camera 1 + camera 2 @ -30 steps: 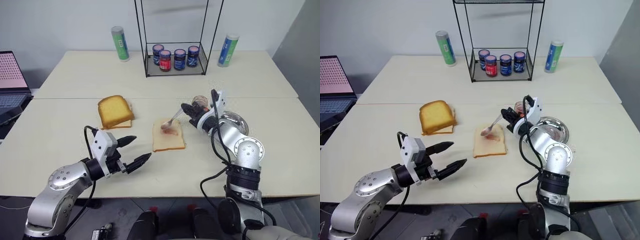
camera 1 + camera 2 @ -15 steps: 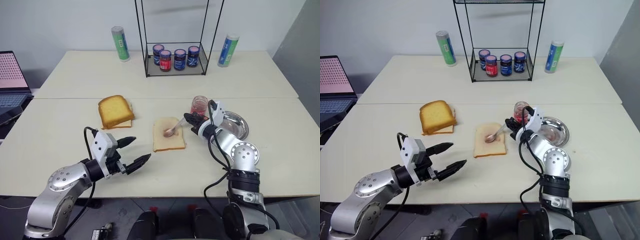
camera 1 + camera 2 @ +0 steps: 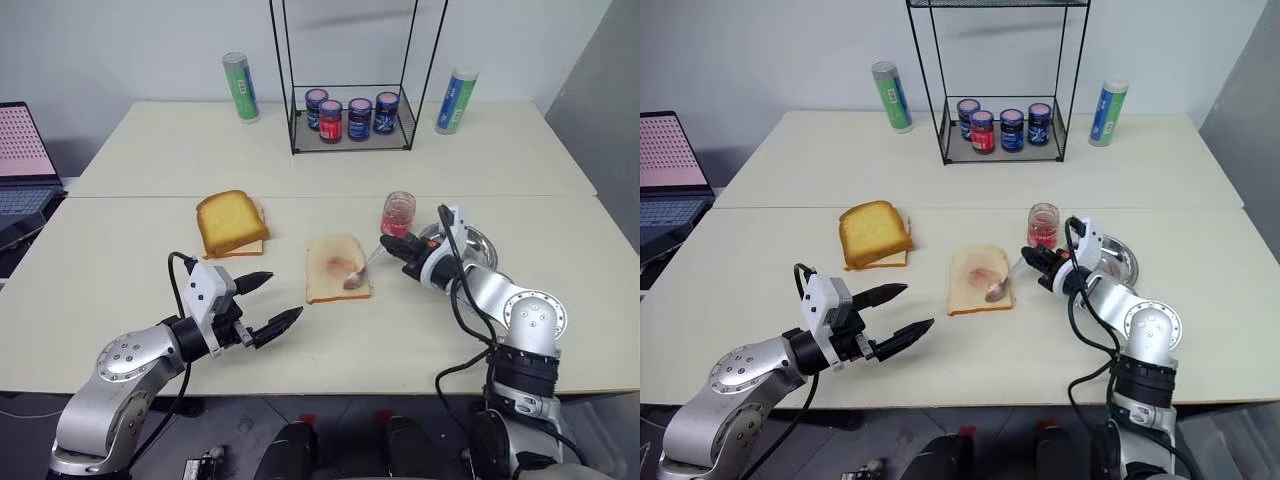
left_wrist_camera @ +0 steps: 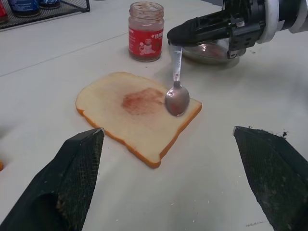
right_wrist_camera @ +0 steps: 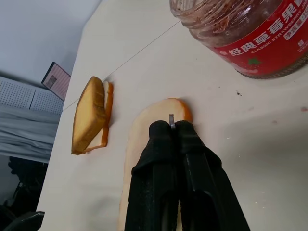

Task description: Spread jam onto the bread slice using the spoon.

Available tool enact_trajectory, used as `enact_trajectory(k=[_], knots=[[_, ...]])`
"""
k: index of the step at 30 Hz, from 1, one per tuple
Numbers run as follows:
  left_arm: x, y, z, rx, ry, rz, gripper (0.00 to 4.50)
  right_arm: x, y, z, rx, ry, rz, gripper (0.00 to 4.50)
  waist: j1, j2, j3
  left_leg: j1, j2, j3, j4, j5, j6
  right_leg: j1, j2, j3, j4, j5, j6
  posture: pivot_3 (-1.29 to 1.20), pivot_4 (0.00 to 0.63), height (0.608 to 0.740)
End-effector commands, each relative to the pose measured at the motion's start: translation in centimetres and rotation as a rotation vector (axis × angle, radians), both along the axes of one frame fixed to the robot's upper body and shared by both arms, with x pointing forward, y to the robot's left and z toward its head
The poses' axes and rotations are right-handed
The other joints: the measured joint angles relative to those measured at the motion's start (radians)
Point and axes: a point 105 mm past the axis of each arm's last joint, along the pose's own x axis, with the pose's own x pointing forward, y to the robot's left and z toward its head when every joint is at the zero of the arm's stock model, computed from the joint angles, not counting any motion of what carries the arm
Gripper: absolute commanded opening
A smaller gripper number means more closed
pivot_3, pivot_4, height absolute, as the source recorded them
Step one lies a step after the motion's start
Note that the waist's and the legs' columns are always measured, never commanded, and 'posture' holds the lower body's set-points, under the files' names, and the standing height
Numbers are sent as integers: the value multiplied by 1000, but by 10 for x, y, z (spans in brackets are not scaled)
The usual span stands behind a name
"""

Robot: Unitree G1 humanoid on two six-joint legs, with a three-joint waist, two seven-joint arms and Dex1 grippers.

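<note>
My right gripper (image 3: 392, 247), clamped on the spoon (image 4: 176, 86), has its bowl on the bread slice (image 3: 337, 270)'s near-right corner, jam smear (image 4: 143, 101) leftward; my left gripper (image 3: 270, 302) gapes idle.

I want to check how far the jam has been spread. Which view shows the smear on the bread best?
The left wrist view: the jam smear lies close and unobstructed on the bread slice. Both eye views show it as a faint pink patch; the right wrist view's fingers cover it.

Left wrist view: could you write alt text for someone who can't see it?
A black gripper holds a spoon with its bowl on a jam-smeared bread slice on a pale table. A jam jar stands behind.
</note>
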Motion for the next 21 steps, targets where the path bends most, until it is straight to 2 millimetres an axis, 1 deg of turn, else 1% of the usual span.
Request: enact_trajectory(k=[1, 4, 7, 9, 10, 11, 15, 17, 19, 21], knots=[[-1, -2, 5, 3, -36, -12, 4500, -1, 8, 32, 77, -100, 37, 35, -2, 0, 0, 0, 0, 0, 0, 0, 0, 0, 0, 0, 0, 0, 0, 0, 150, 740], [-1, -3, 9, 17, -45, -29, 4500, -1, 0, 48, 107, -158, 21, 35, -1, 0, 0, 0, 0, 0, 0, 0, 0, 0, 0, 0, 0, 0, 0, 0, 150, 740], [6, -7, 29, 41, -57, -96, 4500, -10, -30, 73, 80, -273, 2, 35, 9, 0, 1, -1, 0, 0, 1, 0, 0, 0, 0, 0, 0, 0, 0, 0, 150, 740], [8, -21, 44, 57, -63, -204, 4500, -13, -59, 86, 30, -329, -67, 35, 23, 0, 2, -1, -1, -1, 1, 0, 0, 0, -1, -2, 0, 0, 0, 0, 150, 740], [8, -28, 49, 67, -64, -250, 4500, -14, -71, 89, 6, -344, -99, 35, 25, 0, 2, -2, -2, -2, 2, 0, 0, 1, -1, -3, -1, 0, 0, 0, 150, 740], [8, -33, 52, 73, -63, -278, 4500, -15, -78, 91, -8, -352, -118, 35, 24, 0, 2, -2, -1, -1, 2, 0, 0, 2, -1, -3, -2, 0, 0, 0, 150, 740], [15, -59, 66, 86, -89, -393, 4500, -17, -118, 91, -77, -353, -268, 35, 12, -1, 2, -1, -1, 0, 1, 0, 0, 3, -1, -2, -2, 0, 0, 0, 150, 740], [20, -76, 67, 119, -109, -457, 4500, -20, -139, 86, -109, -342, -351, 35, 11, -1, 2, -1, 0, 1, 1, 0, 0, 2, 0, -1, -1, 0, 0, 0, 150, 740], [28, -89, 66, 130, -123, -481, 4500, -21, -153, 79, -143, -329, -398, 35, 10, 0, 2, -1, -1, 1, 1, 0, 0, 2, 0, -1, -1, 0, 0, 0, 150, 740], [38, -101, 64, 126, -139, -485, 4500, -18, -161, 72, -138, -314, -427, 35, 9, -1, 2, -1, -1, 3, 2, 0, 0, 2, 0, 0, -1, 0, 0, 0, 150, 740]])
